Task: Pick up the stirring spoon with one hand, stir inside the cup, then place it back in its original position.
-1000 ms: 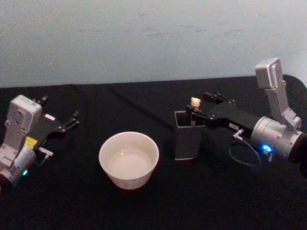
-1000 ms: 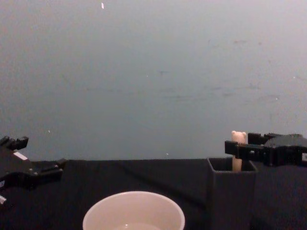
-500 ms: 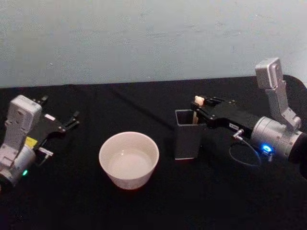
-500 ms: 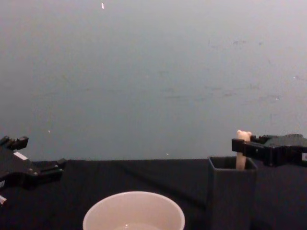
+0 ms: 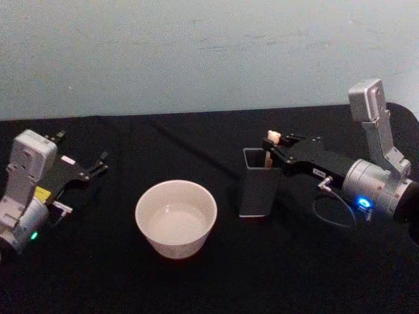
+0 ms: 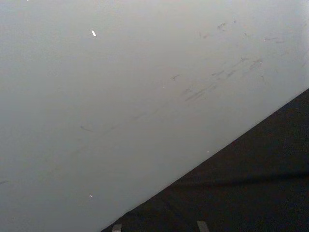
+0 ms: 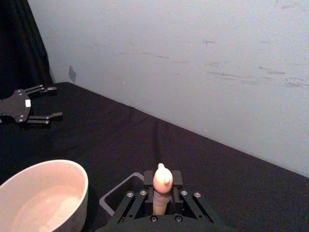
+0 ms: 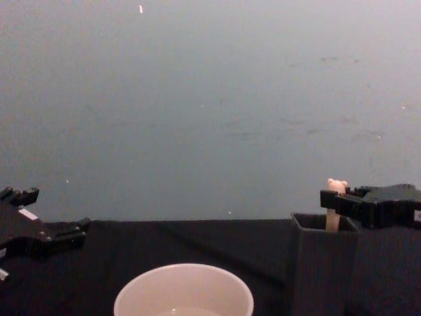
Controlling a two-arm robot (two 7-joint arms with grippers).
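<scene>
- Parked at far left: left gripper [image 5: 82, 146], fingers spread, empty.
- Left of centre, near: the cup [image 5: 173, 248], untouched.
- Just right of it: dark holder [image 5: 256, 193], nudged slightly rightward within the last second.
- Standing inside: stirring spoon [image 5: 272, 137], handle clenched by right gripper [image 5: 270, 154]; dragged sideways, not raised. Likely needs a straight upward pull.

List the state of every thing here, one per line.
stirring spoon, upright in the holder, handle clamped.
cup, upright, no spoon in it.
holder, upright, spoon inside.
right gripper, shut on the spoon's handle above the holder.
left gripper, open, parked on the left.
</scene>
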